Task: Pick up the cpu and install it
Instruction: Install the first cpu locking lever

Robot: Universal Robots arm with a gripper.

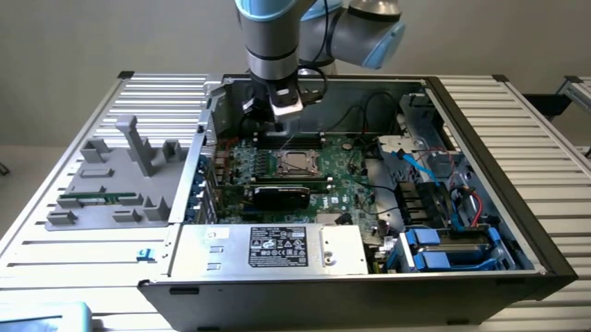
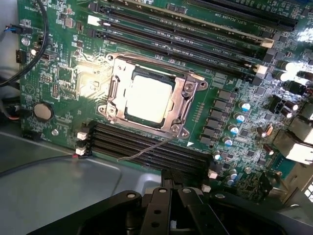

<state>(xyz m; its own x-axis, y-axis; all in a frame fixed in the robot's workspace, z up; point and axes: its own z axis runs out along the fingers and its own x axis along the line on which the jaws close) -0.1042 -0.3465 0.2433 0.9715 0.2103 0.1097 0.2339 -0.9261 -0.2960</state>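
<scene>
1. The cpu already lies flat in the socket on the motherboard, pale metal top up, near the middle of the computer case and toward its far edge.
2. The gripper hangs above the board just beside the socket, apart from the chip. Its fingers are pressed together and hold nothing.
3. I judge the picking up and the placing done: the chip sits square inside the metal frame, with no tilt that I can see.
4. A thin wire lever slants across the memory slots beside the socket and looks unhooked. So the clamp does not appear locked, and that part of the install seems left to do.
5. The case stands on the ribbed bench, with the power supply along the case's near edge.
6. Writing: the power supply carries a black label with white print and symbols, too small to read. White lettering runs along the memory slots and across the board, but I cannot make most of it out. The brand name "DELL" is legible on the board.
</scene>
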